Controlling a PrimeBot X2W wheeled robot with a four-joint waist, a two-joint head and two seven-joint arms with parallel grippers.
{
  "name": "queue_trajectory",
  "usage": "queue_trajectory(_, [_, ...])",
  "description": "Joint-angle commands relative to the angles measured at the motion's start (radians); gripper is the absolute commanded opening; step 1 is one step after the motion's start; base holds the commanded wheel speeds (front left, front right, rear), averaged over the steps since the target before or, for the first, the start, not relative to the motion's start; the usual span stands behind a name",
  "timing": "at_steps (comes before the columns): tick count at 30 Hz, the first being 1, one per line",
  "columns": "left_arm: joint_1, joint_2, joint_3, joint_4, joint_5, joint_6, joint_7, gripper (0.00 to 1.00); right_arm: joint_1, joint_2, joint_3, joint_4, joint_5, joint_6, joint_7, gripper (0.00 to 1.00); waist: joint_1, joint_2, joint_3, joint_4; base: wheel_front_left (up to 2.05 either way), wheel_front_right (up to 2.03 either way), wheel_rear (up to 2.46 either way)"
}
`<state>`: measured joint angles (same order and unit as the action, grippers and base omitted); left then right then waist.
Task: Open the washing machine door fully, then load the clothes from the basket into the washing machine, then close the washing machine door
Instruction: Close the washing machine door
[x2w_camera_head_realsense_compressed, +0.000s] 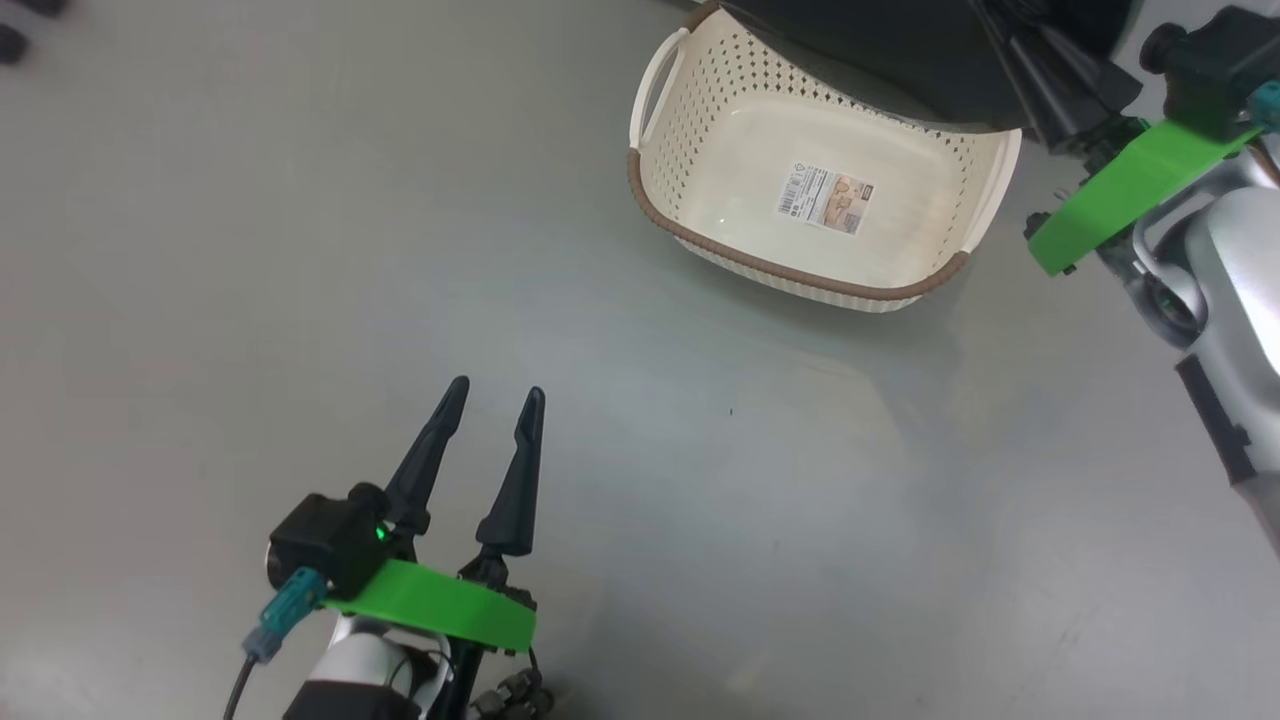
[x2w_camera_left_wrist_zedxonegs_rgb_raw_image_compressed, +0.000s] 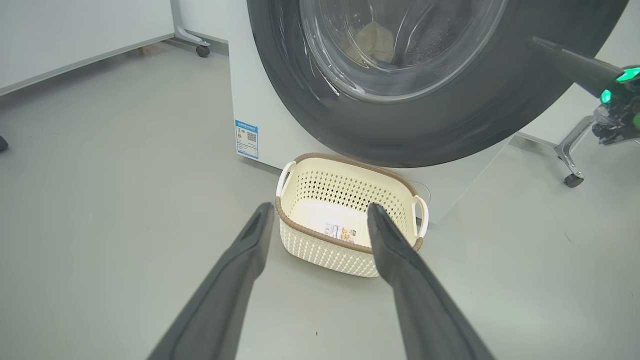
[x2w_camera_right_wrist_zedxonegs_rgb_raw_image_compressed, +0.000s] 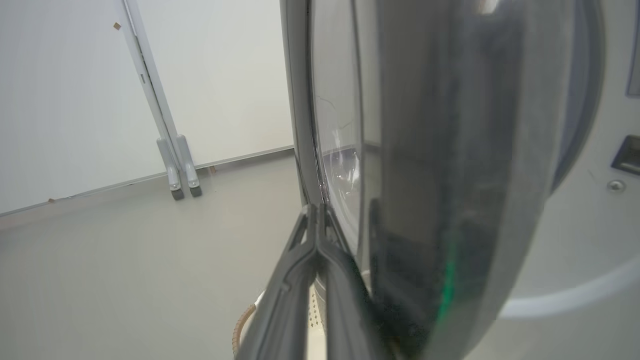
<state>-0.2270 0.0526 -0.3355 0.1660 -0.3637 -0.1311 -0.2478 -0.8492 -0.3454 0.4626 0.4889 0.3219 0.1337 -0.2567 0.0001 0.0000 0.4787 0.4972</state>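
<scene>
The cream basket (x2w_camera_head_realsense_compressed: 790, 268) sits on the grey floor with nothing in it but its label sticker. Just behind it stands the white washing machine (x2w_camera_left_wrist_zedxonegs_rgb_raw_image_compressed: 250, 100), whose black-rimmed door (x2w_camera_left_wrist_zedxonegs_rgb_raw_image_compressed: 450, 125) is swung partly out. Pale yellow clothes (x2w_camera_left_wrist_zedxonegs_rgb_raw_image_compressed: 375, 37) show through the door glass. My left gripper (x2w_camera_left_wrist_zedxonegs_rgb_raw_image_compressed: 320, 212) hangs open and empty above the floor, short of the basket (x2w_camera_left_wrist_zedxonegs_rgb_raw_image_compressed: 325, 255). The right gripper (x2w_camera_right_wrist_zedxonegs_rgb_raw_image_compressed: 315, 207) is shut with nothing in it, its tips against the door (x2w_camera_right_wrist_zedxonegs_rgb_raw_image_compressed: 425, 150); its fingers (x2w_camera_left_wrist_zedxonegs_rgb_raw_image_compressed: 565, 60) lie on the rim's right side.
White panels on castor feet (x2w_camera_left_wrist_zedxonegs_rgb_raw_image_compressed: 202, 50) stand left and right (x2w_camera_left_wrist_zedxonegs_rgb_raw_image_compressed: 572, 180) of the machine. Another panel foot (x2w_camera_right_wrist_zedxonegs_rgb_raw_image_compressed: 180, 170) shows beyond the door. Open grey floor lies between me and the basket (x2w_camera_right_wrist_zedxonegs_rgb_raw_image_compressed: 241, 325).
</scene>
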Motion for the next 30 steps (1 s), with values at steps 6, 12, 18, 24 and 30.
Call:
queue_trajectory(6, [-0.031, 0.002, 0.037, -0.046, -0.057, 0.000, -0.014, 1.00, -0.081, -0.037, -0.039, 0.002, -0.010, -0.003, -0.005, 0.00, -0.0001, 0.0000, 0.059, 0.032, 0.00, 0.00, 0.00])
queue_trajectory(12, [-0.043, -0.001, 0.026, -0.050, -0.063, 0.000, -0.014, 1.00, -0.151, -0.080, -0.080, 0.019, -0.024, -0.003, -0.005, 0.00, -0.0001, 0.0000, 0.104, 0.056, 0.00, 0.00, 0.00])
queue_trajectory(18, [-0.048, -0.002, 0.011, -0.056, -0.079, 0.000, -0.014, 1.00, -0.208, -0.116, -0.092, 0.036, -0.038, -0.003, -0.005, 0.00, -0.0001, 0.0000, 0.133, 0.071, 0.00, 0.00, 0.00])
queue_trajectory(24, [-0.059, -0.002, -0.013, -0.060, -0.097, 0.000, -0.014, 1.00, -0.290, -0.150, -0.099, 0.079, -0.052, -0.003, -0.005, 0.00, -0.0001, 0.0000, 0.161, 0.086, 0.00, 0.00, 0.00])
queue_trajectory(30, [-0.063, -0.002, -0.009, -0.063, -0.109, 0.000, -0.014, 1.00, -0.383, -0.144, -0.152, 0.145, -0.083, -0.003, -0.005, 0.00, -0.0001, 0.0000, 0.180, 0.087, 0.00, 0.00, 0.00])
